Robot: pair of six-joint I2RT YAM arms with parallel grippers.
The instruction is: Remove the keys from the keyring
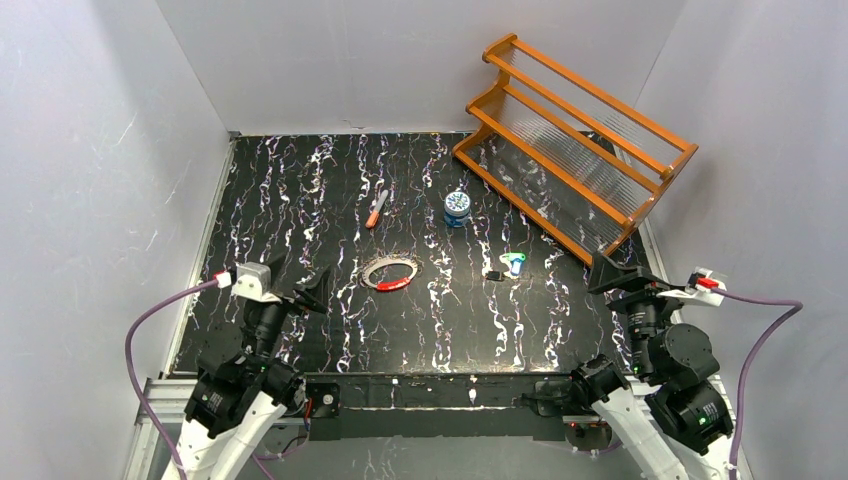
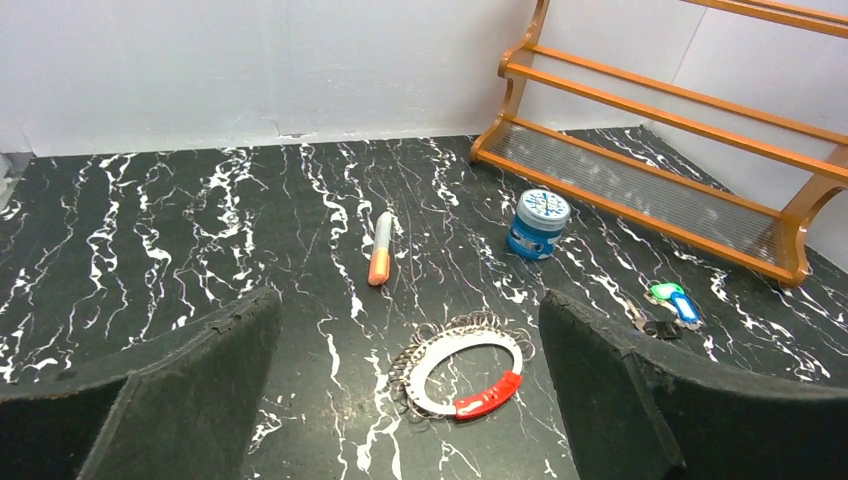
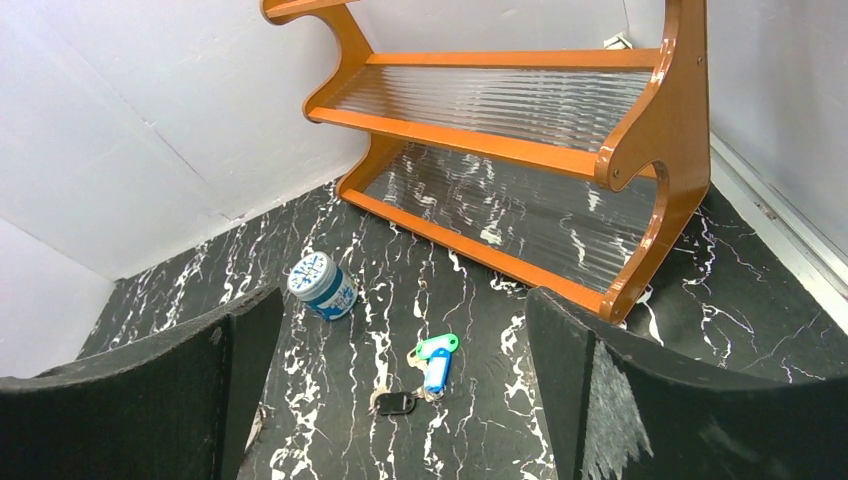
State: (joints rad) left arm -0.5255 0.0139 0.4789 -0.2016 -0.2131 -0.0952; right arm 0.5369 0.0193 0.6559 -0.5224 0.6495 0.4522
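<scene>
The keyring [image 1: 390,272] is a white oval loop with a red section, flat on the black marbled table, with several thin wire rings threaded on it. In the left wrist view it [image 2: 462,370] lies between and just beyond my open left fingers. A small bunch of keys [image 1: 508,265] with green, blue and black tags lies apart to its right, and also shows in the left wrist view [image 2: 672,305] and the right wrist view [image 3: 430,370]. My left gripper [image 1: 300,288] is open and empty, near-left of the loop. My right gripper [image 1: 615,275] is open and empty, right of the keys.
An orange-and-grey marker [image 1: 377,208] lies behind the loop. A small round blue tin [image 1: 457,207] stands behind the keys. A wooden rack [image 1: 570,150] lies tilted at the back right. White walls close in the table on three sides.
</scene>
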